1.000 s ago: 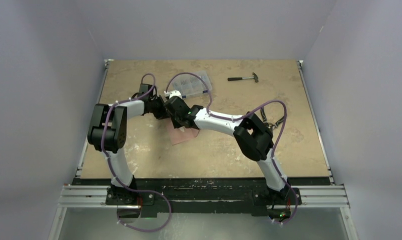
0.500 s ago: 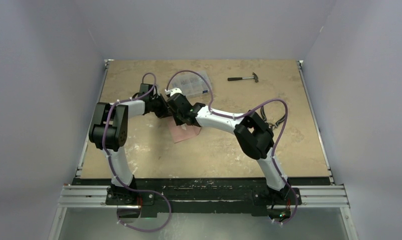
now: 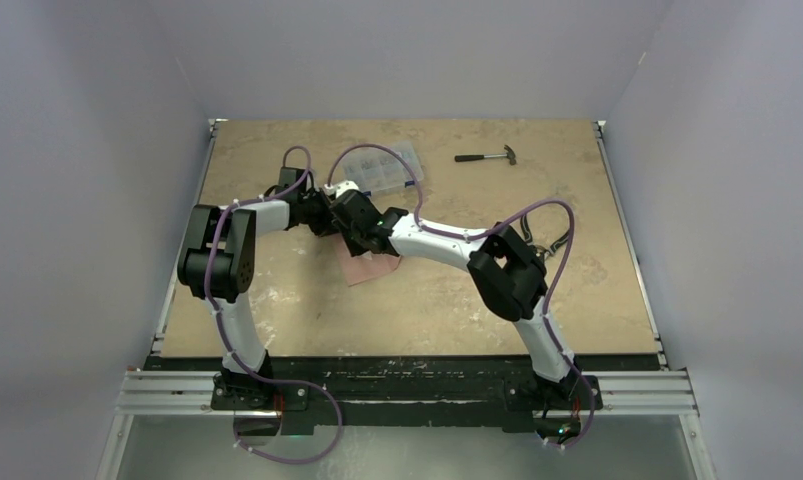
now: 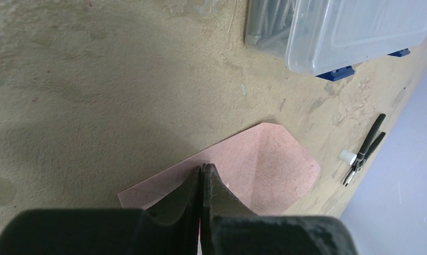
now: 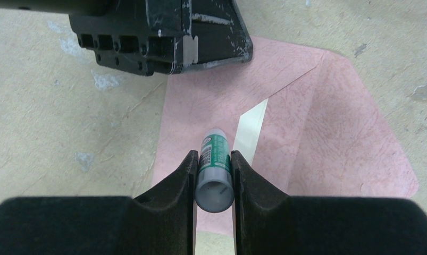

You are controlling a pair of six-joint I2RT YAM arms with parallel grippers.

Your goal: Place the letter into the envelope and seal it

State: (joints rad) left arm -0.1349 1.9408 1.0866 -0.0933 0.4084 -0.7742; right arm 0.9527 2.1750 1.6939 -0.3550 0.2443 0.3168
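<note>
The salmon-pink envelope lies flat on the table between the two arms, its flap spread open. A pale strip shows along one seam. My left gripper is shut, with its tips down on the envelope's long edge. My right gripper hovers over the envelope, shut on a glue stick with a green label and a grey end. The stick's tip points at the paper. The left gripper's black body is just beyond it. The letter's white edge shows in the envelope's opening.
A clear compartment box stands behind the grippers, near the left one. A hammer lies at the back right. Pliers and a small white cap lie right of the envelope.
My right gripper has shifted a little toward the near left over the envelope, with the glue stick still in it. The left gripper has hardly moved.
</note>
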